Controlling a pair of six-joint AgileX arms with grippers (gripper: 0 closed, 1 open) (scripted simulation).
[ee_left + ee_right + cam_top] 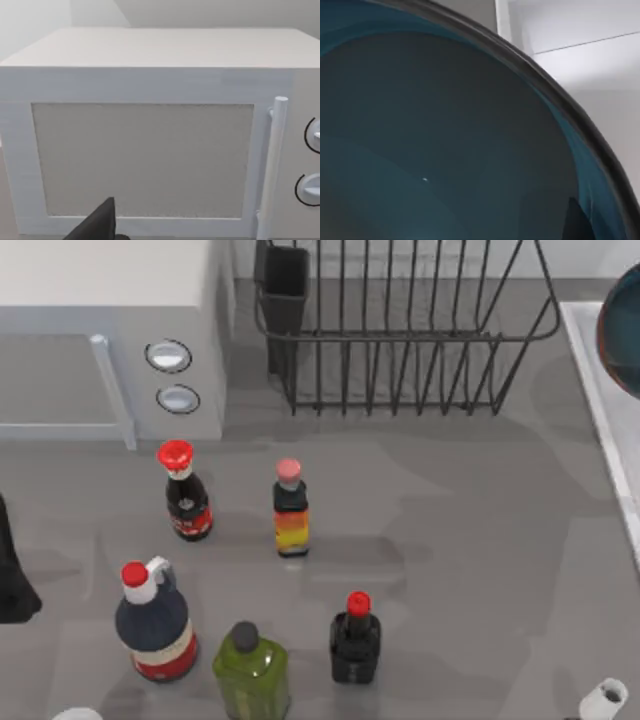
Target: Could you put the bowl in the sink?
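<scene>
The blue bowl [625, 330] shows at the far right edge of the top view, partly cut off, over the white rim of the sink [598, 390]. Its dark blue inside [445, 140] is very close in the right wrist view, with the sink's white walls [600, 75] behind its rim. A dark finger [577, 222] of my right gripper rests against the bowl's inner wall near the rim, shut on the bowl. My left gripper [12, 580] stays parked at the table's left edge, facing the microwave.
A white microwave [110, 330] stands at the back left, with a black wire dish rack [400, 340] beside it. Several bottles [290, 508] stand across the middle and front of the table. A small white object [603, 700] sits at the front right.
</scene>
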